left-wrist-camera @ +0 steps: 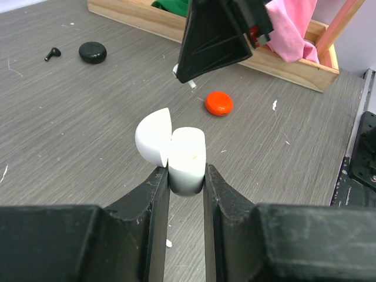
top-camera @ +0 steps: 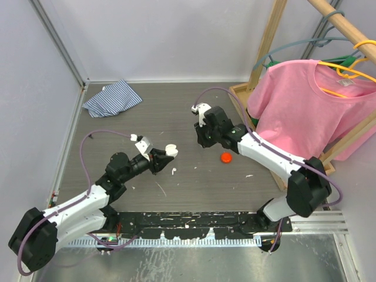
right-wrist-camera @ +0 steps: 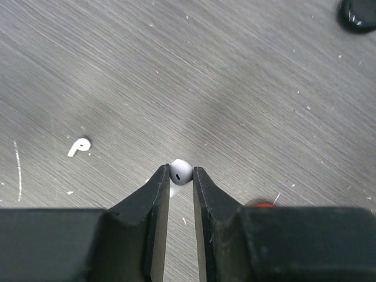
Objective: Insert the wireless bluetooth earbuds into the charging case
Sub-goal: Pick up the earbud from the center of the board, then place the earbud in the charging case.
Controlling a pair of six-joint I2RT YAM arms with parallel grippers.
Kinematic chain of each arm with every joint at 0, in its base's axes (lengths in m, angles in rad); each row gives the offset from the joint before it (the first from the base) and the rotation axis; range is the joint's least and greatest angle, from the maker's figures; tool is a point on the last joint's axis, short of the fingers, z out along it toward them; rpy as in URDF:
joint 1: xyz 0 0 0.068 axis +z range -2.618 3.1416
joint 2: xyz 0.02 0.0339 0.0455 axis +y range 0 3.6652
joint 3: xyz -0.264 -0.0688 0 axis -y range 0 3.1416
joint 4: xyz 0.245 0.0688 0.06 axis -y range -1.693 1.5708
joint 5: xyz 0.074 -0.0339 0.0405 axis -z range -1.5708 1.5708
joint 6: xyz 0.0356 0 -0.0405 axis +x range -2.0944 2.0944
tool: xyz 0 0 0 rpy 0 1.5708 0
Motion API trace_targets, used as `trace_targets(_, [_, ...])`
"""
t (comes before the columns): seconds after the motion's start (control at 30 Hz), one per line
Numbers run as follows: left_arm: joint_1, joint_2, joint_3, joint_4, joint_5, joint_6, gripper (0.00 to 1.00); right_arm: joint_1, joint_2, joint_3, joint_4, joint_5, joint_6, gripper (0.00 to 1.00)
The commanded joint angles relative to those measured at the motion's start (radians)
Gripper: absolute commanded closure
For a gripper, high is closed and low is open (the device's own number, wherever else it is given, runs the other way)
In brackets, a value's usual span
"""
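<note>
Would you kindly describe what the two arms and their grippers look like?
The left arm and right arm have white links with bulky black joints, and a thin purple cable loops along each. The left gripper and right gripper have flat black fingers tapering to narrow tips, lightly scuffed.

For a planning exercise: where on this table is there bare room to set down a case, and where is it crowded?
Free: the far table, between the striped cloth and the wooden rack. Crowded: the middle, where the left gripper holding the white case, the right gripper pinching a white earbud, the red case and a loose earbud cluster.
</note>
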Motion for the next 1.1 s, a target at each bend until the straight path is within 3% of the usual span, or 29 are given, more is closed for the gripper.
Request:
trace_targets(0.0, [-0.004, 0.024, 0.003, 0.161, 0.019, 0.033, 1.00, 0.028, -0.097, -0.043, 0.133, 0.017, 0.009, 0.82])
trace_targets(0.47, [-0.004, 0.142, -0.024, 0.343, 0.110, 0.069, 0.97, 0.158, -0.332, -0.247, 0.415, -0.030, -0.059, 0.84])
trace_targets(1.07, [-0.004, 0.157, -0.043, 0.429, 0.207, 0.073, 0.95, 0.236, -0.448, -0.389, 0.675, -0.162, -0.089, 0.84])
